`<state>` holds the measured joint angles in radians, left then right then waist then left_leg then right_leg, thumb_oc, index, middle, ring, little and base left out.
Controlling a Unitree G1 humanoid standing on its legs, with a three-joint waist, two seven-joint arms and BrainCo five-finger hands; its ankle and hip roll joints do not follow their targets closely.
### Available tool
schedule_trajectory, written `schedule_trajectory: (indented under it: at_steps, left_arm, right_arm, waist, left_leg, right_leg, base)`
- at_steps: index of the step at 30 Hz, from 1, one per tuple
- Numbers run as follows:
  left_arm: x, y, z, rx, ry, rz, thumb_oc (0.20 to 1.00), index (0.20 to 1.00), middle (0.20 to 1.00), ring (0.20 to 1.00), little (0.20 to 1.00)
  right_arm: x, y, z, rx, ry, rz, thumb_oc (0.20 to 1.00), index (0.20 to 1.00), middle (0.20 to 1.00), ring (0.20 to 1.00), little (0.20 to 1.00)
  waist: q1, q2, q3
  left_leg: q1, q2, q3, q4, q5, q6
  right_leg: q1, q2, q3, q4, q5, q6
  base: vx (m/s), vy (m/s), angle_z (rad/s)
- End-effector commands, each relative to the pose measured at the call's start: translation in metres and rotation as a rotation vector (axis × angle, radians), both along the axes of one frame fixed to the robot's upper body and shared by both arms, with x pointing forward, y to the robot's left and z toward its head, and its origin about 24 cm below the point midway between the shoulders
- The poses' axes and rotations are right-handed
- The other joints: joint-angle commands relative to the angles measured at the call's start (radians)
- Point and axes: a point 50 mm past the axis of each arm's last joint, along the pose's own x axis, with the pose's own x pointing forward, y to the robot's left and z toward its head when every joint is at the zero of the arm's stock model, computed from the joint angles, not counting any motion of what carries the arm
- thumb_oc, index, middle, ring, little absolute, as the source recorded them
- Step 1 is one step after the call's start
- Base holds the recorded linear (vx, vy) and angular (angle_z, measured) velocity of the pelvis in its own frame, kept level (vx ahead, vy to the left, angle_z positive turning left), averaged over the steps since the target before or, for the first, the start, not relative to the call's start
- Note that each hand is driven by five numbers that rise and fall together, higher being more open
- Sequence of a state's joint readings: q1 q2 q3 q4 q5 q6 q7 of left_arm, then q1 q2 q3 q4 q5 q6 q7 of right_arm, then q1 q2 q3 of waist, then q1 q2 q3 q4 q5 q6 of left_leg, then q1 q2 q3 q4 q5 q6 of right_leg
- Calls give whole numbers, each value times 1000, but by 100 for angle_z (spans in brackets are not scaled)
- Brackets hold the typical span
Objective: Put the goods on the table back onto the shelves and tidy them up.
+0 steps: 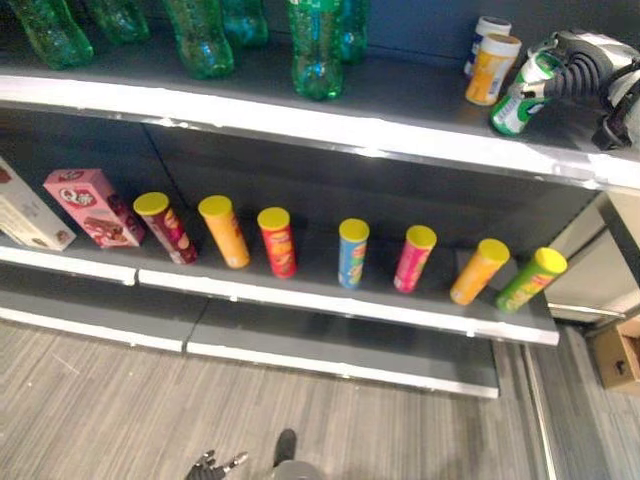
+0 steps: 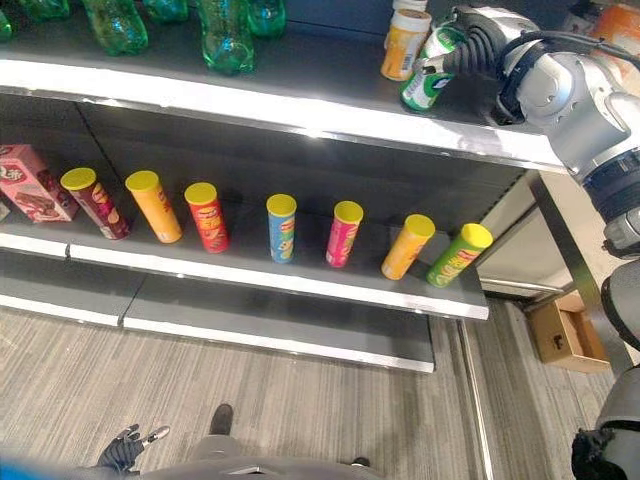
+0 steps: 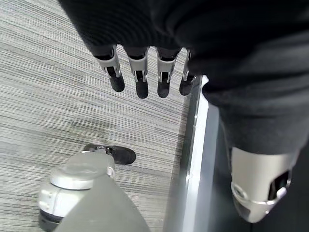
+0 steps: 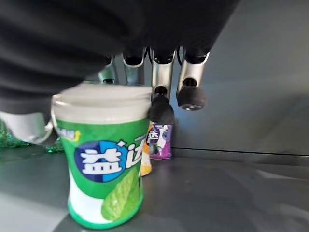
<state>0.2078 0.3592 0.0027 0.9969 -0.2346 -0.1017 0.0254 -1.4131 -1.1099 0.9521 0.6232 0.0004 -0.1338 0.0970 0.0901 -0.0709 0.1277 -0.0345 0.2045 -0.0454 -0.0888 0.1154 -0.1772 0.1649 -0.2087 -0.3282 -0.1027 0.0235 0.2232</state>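
Note:
A green gum jar (image 4: 106,159) with a white lid sits tilted at the right end of the top shelf (image 1: 300,110), its base on or just above the board. My right hand (image 1: 585,70) is shut on the jar (image 1: 520,100) from the right, and its fingers (image 4: 161,96) curl over the lid. Just left of it stand an orange jar (image 1: 492,68) and, further back, a white and purple jar (image 4: 159,140). My left hand (image 1: 210,465) hangs open and idle low over the floor, its fingers (image 3: 140,72) straight.
Several green bottles (image 1: 315,50) stand on the left of the top shelf. Several crisp tubes (image 1: 277,240) line the middle shelf, with a pink box (image 1: 90,205) at their left. A cardboard box (image 2: 565,335) lies on the floor at right.

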Motion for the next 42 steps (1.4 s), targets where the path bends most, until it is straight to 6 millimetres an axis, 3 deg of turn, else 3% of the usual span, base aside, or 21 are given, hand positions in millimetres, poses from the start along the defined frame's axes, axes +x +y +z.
schedule_trajectory:
  at_steps: [1, 27, 41, 42]
  left_arm:
    - [33, 24, 17, 69, -74, -36, 1000, 1000, 1000, 1000, 1000]
    - [39, 23, 18, 63, -93, -34, 1000, 1000, 1000, 1000, 1000]
    - [40, 23, 18, 64, -94, -31, 1000, 1000, 1000, 1000, 1000]
    - [39, 22, 17, 63, -91, -30, 1000, 1000, 1000, 1000, 1000]
  right_arm:
    - [-13, 8, 46, -25, -133, 10, 200, 200, 200, 200, 200]
    - [-10, 32, 32, -85, -75, 97, 200, 200, 200, 200, 200]
    - [-4, 28, 22, -79, -54, 71, 200, 200, 200, 200, 200]
    - [-4, 27, 22, -77, -55, 67, 391, 391, 391, 391, 391]
  waist:
    - [17, -32, 33]
    - [23, -36, 40]
    - [26, -32, 41]
    - [25, -32, 41]
  left_leg:
    - [81, 66, 93, 36, -97, -52]
    - [83, 65, 85, 31, -98, -51]
    - [82, 61, 80, 28, -99, -50]
    - [82, 61, 82, 29, -99, -50]
  right_leg:
    - [11, 10, -49, 55, -119, -41]
    - [11, 9, -57, 59, -122, -42]
    - [10, 5, -60, 60, -120, -42]
    - [11, 6, -61, 61, -121, -42]
  base:
    - [0, 0, 0]
    - [0, 0, 0]
    - [0, -1, 1]
    - [6, -1, 5]
